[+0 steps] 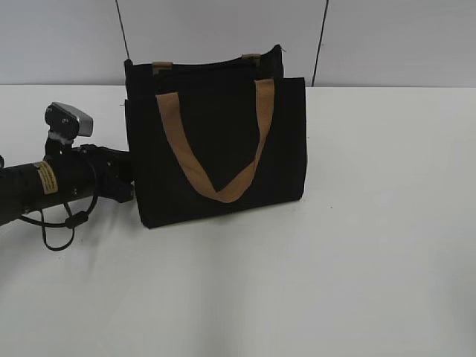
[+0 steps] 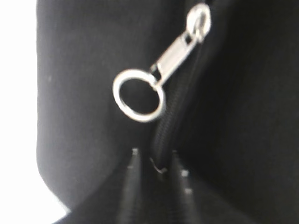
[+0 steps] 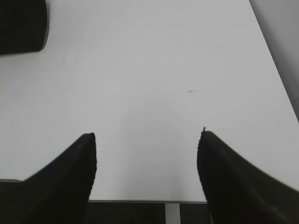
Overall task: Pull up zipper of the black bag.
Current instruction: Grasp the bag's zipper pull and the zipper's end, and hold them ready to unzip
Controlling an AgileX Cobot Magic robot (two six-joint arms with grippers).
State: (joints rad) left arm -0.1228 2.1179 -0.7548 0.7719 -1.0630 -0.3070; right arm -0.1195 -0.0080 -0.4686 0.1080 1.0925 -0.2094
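Observation:
The black bag (image 1: 216,141) stands upright on the white table (image 1: 372,245) with its tan strap handles hanging down its front. My left gripper (image 1: 126,177) is against the bag's left side. In the left wrist view the left gripper (image 2: 156,157) has its fingers close together, pinching the bag's fabric (image 2: 84,84) at the end of the zipper (image 2: 180,100). The silver slider (image 2: 198,21) and its ring pull (image 2: 138,95) hang just beyond the fingertips. My right gripper (image 3: 147,140) is open and empty over bare table, and a corner of the bag (image 3: 23,23) lies far off at top left.
The left arm (image 1: 44,186), with its camera and a looped cable, lies low over the table left of the bag. A grey wall stands behind the table. The table's front edge (image 3: 140,201) shows under the right gripper.

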